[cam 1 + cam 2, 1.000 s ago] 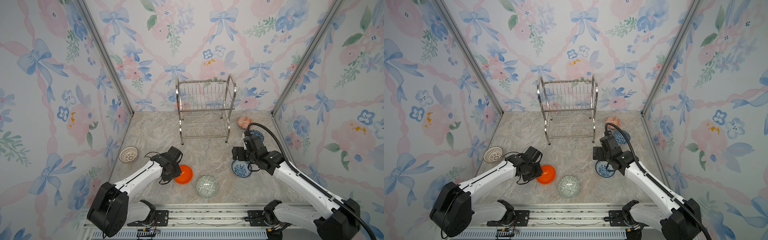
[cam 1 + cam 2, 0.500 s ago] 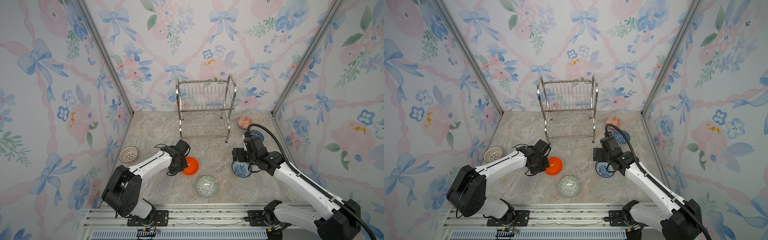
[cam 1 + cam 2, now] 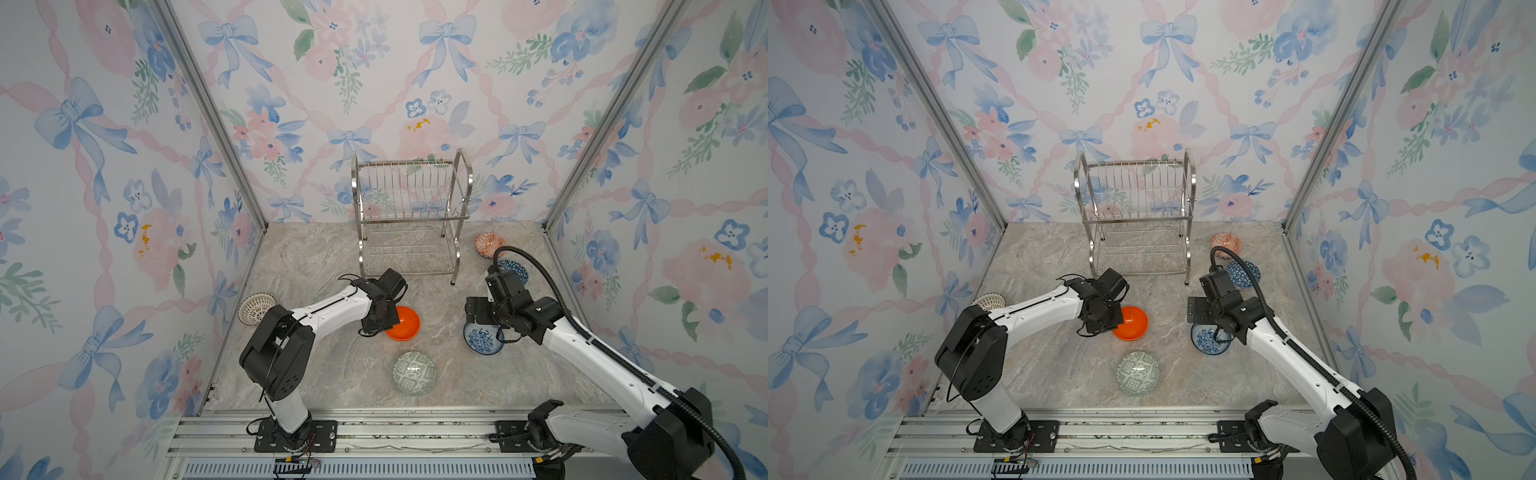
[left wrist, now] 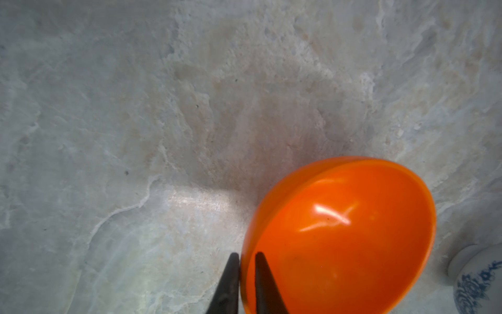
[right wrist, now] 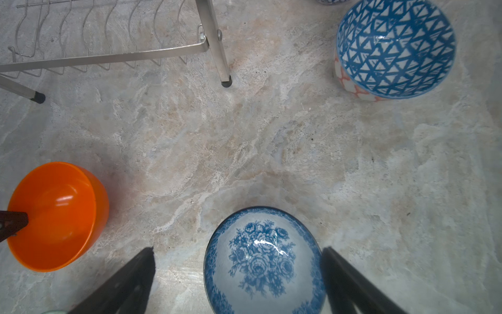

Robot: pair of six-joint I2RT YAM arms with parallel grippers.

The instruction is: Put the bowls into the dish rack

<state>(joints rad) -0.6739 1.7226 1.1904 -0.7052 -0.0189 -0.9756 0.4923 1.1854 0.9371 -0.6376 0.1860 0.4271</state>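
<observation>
Now the left gripper [image 4: 247, 254] is hauling the orange bowl [image 4: 339, 233], pinched by its rim, nearer the rack [image 3: 411, 195]. The right gripper [image 5: 238, 249] is gaping wide, empty.

Left pincer [image 4: 247, 254] tight, right pincer [image 5: 237, 249] wide, both arms low, wrists downward.

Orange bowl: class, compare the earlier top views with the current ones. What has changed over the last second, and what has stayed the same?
The left gripper, pinching the rim of the orange bowl, has moved it rightward and back toward the dish rack; its arm swung along. The right gripper stays open around the blue floral bowl. The rack and the green-white bowl have not moved.
</observation>
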